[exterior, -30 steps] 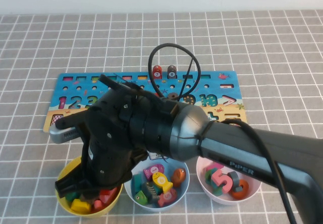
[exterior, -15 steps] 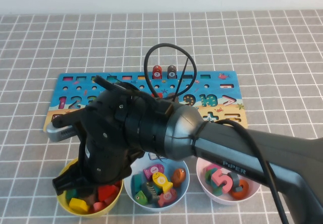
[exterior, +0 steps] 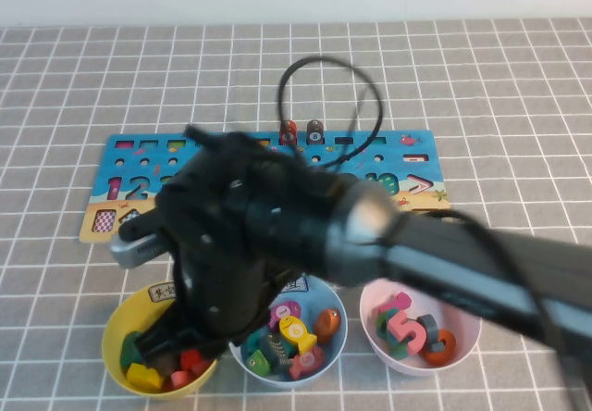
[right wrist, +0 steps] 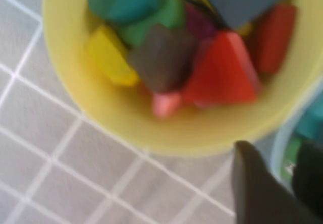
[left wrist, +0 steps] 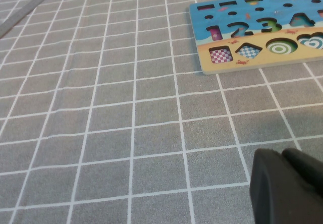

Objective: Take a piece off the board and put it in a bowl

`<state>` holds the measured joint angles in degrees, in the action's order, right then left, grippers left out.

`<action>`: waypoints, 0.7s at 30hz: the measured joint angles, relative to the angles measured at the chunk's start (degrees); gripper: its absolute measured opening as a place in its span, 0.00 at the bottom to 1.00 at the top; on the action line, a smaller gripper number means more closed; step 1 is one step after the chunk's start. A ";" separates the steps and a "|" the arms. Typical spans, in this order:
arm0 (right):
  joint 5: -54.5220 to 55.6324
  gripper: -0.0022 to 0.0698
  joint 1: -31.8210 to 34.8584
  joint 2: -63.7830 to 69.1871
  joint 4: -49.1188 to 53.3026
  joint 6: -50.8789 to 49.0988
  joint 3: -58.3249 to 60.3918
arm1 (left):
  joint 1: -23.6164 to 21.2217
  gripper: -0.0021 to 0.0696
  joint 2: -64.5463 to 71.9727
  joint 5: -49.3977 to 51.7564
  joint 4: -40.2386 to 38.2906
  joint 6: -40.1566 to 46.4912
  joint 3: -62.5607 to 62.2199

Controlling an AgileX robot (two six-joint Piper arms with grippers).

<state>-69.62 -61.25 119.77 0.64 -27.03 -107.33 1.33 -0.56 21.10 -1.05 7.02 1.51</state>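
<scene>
The red triangle piece [right wrist: 222, 72] lies in the yellow bowl [right wrist: 126, 118] among several other coloured blocks. In the high view the yellow bowl [exterior: 116, 332] stands at the front left, its white label facing the board. My right gripper [exterior: 176, 337] hangs over the bowl's right side. In the right wrist view this gripper [right wrist: 275, 151] is open and empty, above the rim between the yellow and blue bowls. The board [exterior: 416, 152] lies behind, mostly hidden by the right arm. My left gripper [left wrist: 285, 183] is shut and empty, low over bare table near the board's [left wrist: 262, 27] left end.
A light-blue bowl [exterior: 331, 292] with fish and other pieces stands right of the yellow one. A white-pink bowl [exterior: 467, 337] with number pieces stands further right. Two small pegs [exterior: 301, 133] stand on the board's far edge, under the arm's cable loop [exterior: 333, 105].
My right gripper has shifted right over the yellow bowl, toward the blue bowl, and the arm is blurred with motion. A red block stays in the bowl. The bowls and board have not moved.
</scene>
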 joint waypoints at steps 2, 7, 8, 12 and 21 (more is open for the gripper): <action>-0.13 0.16 0.00 -3.15 0.44 1.83 2.60 | 0.00 0.02 0.00 0.00 0.00 0.00 0.00; 0.21 0.03 -0.12 -13.95 1.97 6.09 11.99 | 0.00 0.02 0.00 0.00 0.00 0.00 0.00; 0.67 0.02 -0.12 -16.05 2.24 7.00 13.76 | 0.00 0.02 0.00 0.00 0.00 0.00 0.00; 1.57 0.01 -0.12 -26.54 2.49 11.76 20.46 | 0.00 0.02 0.00 0.00 0.00 0.00 0.00; 1.48 0.01 -0.12 -45.26 4.94 15.00 28.27 | 0.00 0.02 0.00 0.00 0.00 0.00 0.00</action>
<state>-68.13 -61.36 74.51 5.58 -12.03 -79.07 1.33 -0.56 21.10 -1.05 7.02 1.51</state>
